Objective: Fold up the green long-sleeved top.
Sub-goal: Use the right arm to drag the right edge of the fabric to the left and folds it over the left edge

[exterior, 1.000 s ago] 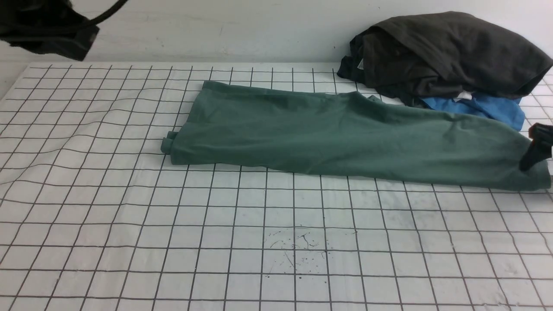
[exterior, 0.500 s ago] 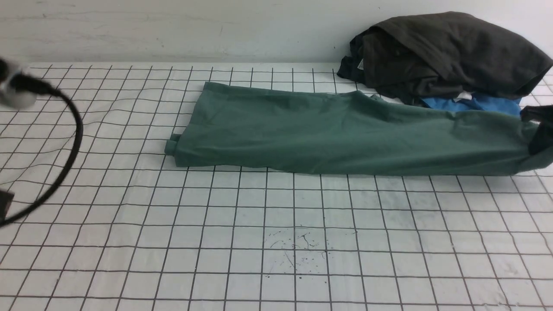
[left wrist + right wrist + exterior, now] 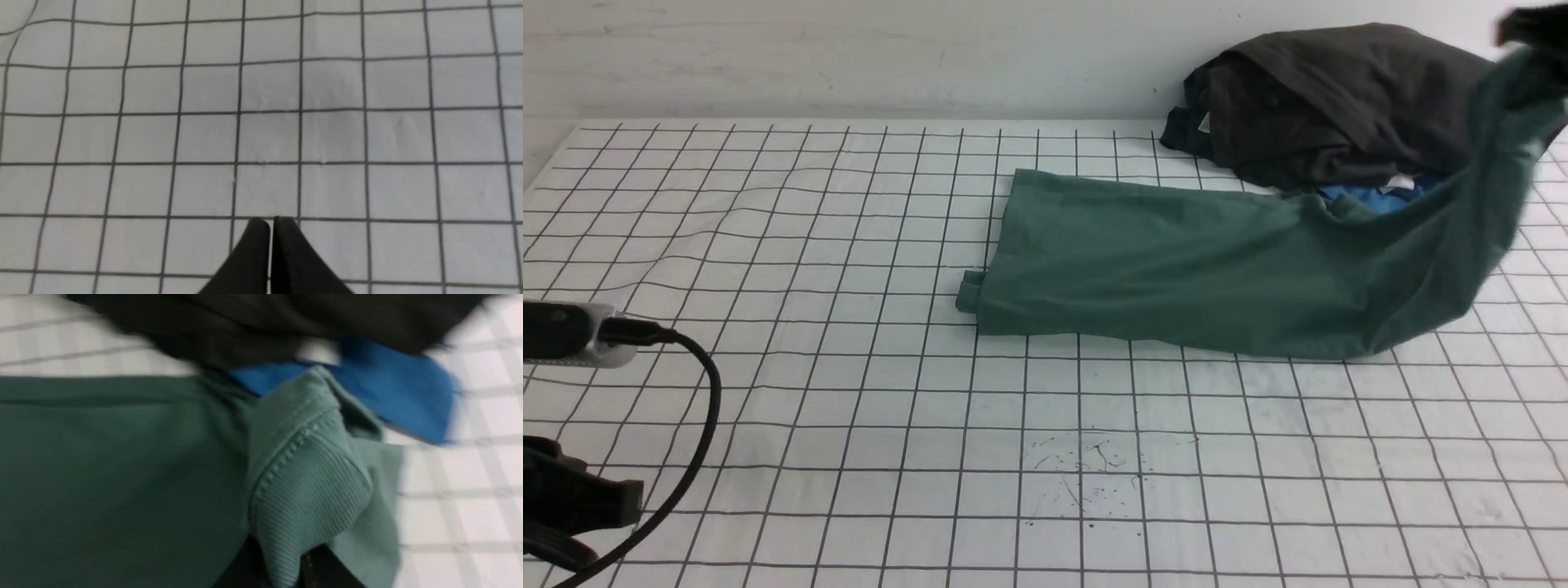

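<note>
Front view puts the left gripper (image 3: 267, 223) low over the near left corner of the desk (image 3: 792, 384), well apart from the garment. The left wrist view shows its tips pressed together with nothing between them, above bare grid cloth.

The green long-sleeved top (image 3: 1176, 269) lies as a long narrow band from the desk's middle toward the right edge, nearer the far edge than the near one. Its left end rests flat, with a small roll of fabric poking out at the band's near left corner. Its right end is lifted off the desk, pinched by the right gripper (image 3: 1529, 31) high over the far right corner. The right wrist view shows the jaws clamped on a ribbed edge (image 3: 310, 506); I cannot tell whether that is cuff, hem or neck.

Judging by this, the lengthwise folds look done, since no sleeve lies spread. The crosswise fold looks begun: the raised end needs carrying leftward over the flat end, then perhaps one more halving.

Ink specks (image 3: 1086, 474) mark the cloth by the middle of the near edge and are harmless. At the far right corner a dark charcoal garment (image 3: 1347, 98) sits heaped on a bright blue garment (image 3: 1405, 200), right against the top's far side. The lifted fabric hangs across them, so it could snag them or drag them along.
</note>
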Robot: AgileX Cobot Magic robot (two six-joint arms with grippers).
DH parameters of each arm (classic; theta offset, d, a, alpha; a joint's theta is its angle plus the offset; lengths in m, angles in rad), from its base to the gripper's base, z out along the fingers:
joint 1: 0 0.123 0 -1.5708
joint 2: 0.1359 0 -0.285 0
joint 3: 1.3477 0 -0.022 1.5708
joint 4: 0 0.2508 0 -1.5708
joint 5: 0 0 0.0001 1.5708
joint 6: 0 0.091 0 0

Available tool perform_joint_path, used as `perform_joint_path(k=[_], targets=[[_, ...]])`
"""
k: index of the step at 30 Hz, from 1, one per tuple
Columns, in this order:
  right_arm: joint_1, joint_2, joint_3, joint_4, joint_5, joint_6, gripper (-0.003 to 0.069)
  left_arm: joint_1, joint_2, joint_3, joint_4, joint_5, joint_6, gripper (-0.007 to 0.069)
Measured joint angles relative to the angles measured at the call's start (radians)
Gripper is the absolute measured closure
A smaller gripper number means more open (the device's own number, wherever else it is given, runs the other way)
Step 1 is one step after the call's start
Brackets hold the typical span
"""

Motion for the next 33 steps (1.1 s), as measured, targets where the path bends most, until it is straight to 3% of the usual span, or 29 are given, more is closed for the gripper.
perform_joint_path(k=[2,3,8,11,14,19,22,26,30,31,33], targets=[[0.095,0.009,-0.002,0.079,-0.088,-0.001,0.0647,0.000,-0.001,0.001,-0.022,-0.002,-0.001,0.0631],[0.188,0.027,-0.006,0.137,-0.168,-0.012,0.0647,0.000,-0.001,0.001,-0.037,-0.002,0.002,0.0631],[0.423,0.168,-0.008,0.210,-0.392,-0.060,0.0645,0.000,-0.001,0.001,-0.057,-0.003,0.011,0.0631],[0.478,0.247,-0.008,0.212,-0.455,-0.065,0.0622,0.000,-0.001,0.001,-0.057,-0.003,0.012,0.0631],[0.500,0.298,-0.004,0.216,-0.499,-0.072,0.0525,0.000,-0.001,0.001,-0.058,-0.003,0.012,0.0631],[0.502,0.281,-0.047,0.221,-0.509,-0.128,0.0293,0.000,-0.001,0.001,-0.059,-0.003,0.013,0.0631],[0.501,0.258,-0.107,0.197,-0.485,-0.159,0.0251,0.000,-0.001,0.001,-0.059,-0.003,0.013,0.0631],[0.497,0.238,-0.153,0.129,-0.404,-0.159,0.0305,0.000,-0.001,0.001,-0.059,-0.004,0.013,0.0631],[0.492,0.272,-0.155,0.111,-0.287,-0.130,0.0467,0.000,-0.001,0.001,-0.060,-0.009,0.013,0.0631],[0.492,0.277,-0.155,0.113,-0.283,-0.130,0.0477,0.000,-0.001,0.001,-0.060,-0.010,0.013,0.0631],[0.505,0.302,-0.155,0.119,-0.235,-0.134,0.0589,-0.003,-0.015,-0.010,-0.062,-0.003,0.022,0.0631]])
